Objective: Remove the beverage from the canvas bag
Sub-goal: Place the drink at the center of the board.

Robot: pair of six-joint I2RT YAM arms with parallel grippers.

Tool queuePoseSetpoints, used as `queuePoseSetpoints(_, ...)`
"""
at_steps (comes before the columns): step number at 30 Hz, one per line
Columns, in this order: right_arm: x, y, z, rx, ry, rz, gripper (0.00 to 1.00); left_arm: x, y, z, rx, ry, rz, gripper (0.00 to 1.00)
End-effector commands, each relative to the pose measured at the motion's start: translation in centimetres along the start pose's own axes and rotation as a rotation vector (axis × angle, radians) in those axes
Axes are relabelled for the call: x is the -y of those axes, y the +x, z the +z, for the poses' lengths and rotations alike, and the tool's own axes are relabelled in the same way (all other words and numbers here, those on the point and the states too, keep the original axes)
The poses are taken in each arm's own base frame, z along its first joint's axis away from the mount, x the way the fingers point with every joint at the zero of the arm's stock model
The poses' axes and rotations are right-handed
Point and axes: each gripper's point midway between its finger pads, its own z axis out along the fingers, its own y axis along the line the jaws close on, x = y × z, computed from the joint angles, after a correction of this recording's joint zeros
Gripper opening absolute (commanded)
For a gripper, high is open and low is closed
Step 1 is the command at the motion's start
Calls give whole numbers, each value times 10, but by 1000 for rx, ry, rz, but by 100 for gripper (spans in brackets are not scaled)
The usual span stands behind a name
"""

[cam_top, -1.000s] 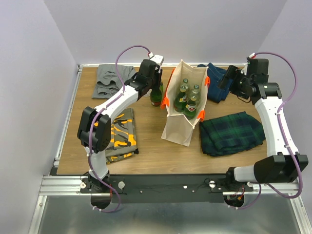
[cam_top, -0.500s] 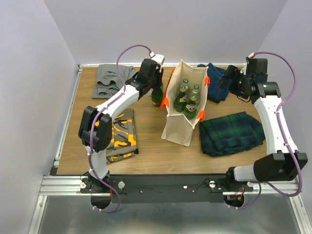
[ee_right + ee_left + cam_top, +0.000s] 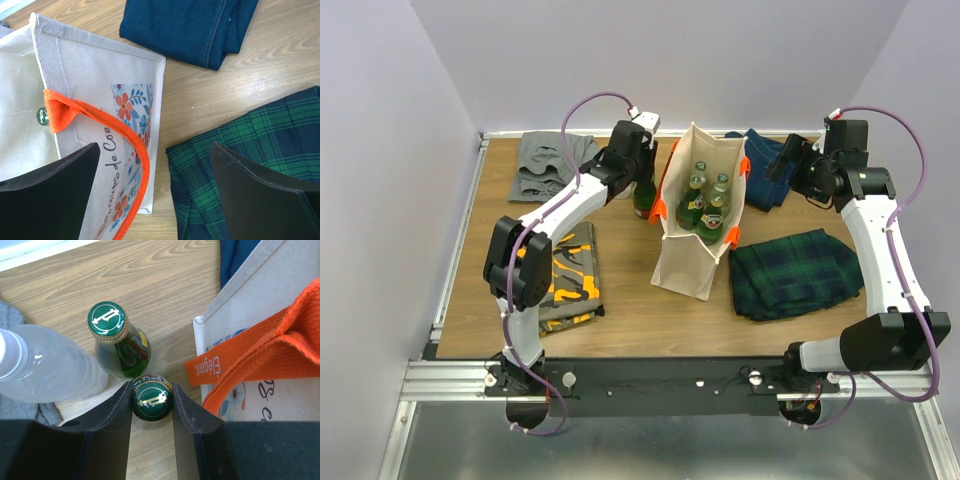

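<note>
left claw (image 3: 152,392) is narrow, clamped on the cap end of a green bottle (image 3: 152,401). That bottle is outside the canvas bag (image 3: 692,262), just beside the bag's left wall and its orange handle (image 3: 260,355). Can't tell if the bottle's base touches the counter (image 3: 620,300). A second green bottle (image 3: 120,347) stands just beside the gripped one, and a clear water bottle (image 3: 50,372) is next to that, on the side away from the bag. The bag is upright mid-counter with its mouth open and several bagged bottles (image 3: 706,200) inside, caps up. right claw (image 3: 155,150) is wide and holds nothing, hanging to the right of the bag, with folded jeans (image 3: 190,30) and a green plaid cloth (image 3: 250,145) below it. A grey garment (image 3: 545,165) lies far-left and a camo garment (image 3: 570,275) near-left.
</note>
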Motion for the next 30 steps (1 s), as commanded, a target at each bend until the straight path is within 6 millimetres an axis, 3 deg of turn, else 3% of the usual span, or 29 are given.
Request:
queuePoseSetpoints(1,4,-4,-1,20,17,-10,100,14,-57,-7,166,43,-10,3)
queuePoseSetpoints(3,4,-3,-1,18,17,-10,100,14,-56,-8,163,40,-12,9)
queuePoseSetpoints(11,3,-1,-2,11,11,-14,100,14,-52,-8,148,39,-10,16)
queuePoseSetpoints(12,3,-1,-3,11,11,-14,100,14,-50,-8,145,40,-13,22)
queuePoseSetpoints(19,4,1,-5,13,13,-13,100,14,-49,-11,138,30,-8,32)
queuePoseSetpoints(30,4,3,-9,13,8,-17,100,14,-47,-16,137,20,-6,42)
